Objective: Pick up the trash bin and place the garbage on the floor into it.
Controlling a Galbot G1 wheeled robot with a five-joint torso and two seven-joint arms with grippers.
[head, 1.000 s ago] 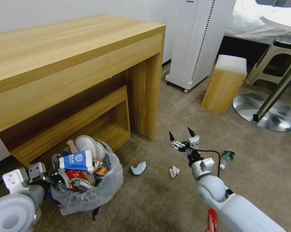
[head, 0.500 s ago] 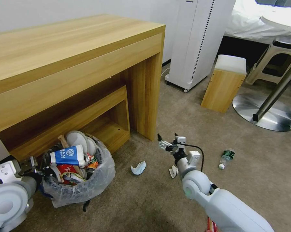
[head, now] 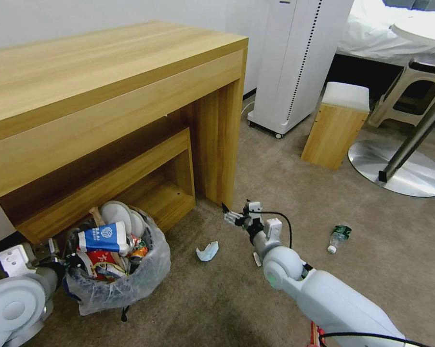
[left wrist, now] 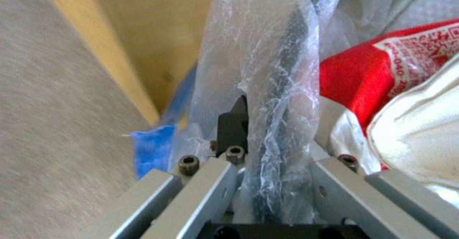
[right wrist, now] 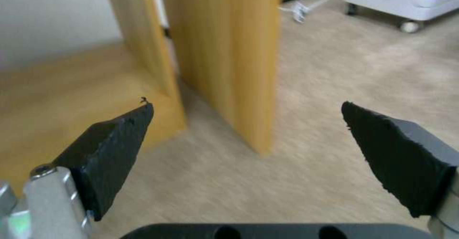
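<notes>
Plainly, the right gripper [head: 234, 215] had its dark fingertips [right wrist: 119, 138] spread wide with nothing between them, held low over the floor [head: 371, 270] near the foot of the desk [head: 130, 91], aimed toward the desk leg. The nearest litter, a pale blue-white crumpled wrapper [head: 207, 251], lay on the carpet just beside and toward the robot's left of those fingers, closer to the robot than the tips, so the gripper would need to drop and draw back slightly to reach it. A small white scrap [head: 256, 259] lay mostly hidden behind the right wrist, and the bottle [head: 338, 237] rested well apart on the right side, its cap end pointing toward the robot. The left gripper [left wrist: 268, 153] was clamped on the plastic-lined rim of the trash bin [head: 116, 284], one dark finger [left wrist: 233, 124] outside the bag and the other apparently inside, though the liner hid it. The bin sat at the robot's left by the desk's lower shelf, heaped with wrappers and slippers. The right arm was clearly the nearer one to all the loose litter.
</notes>
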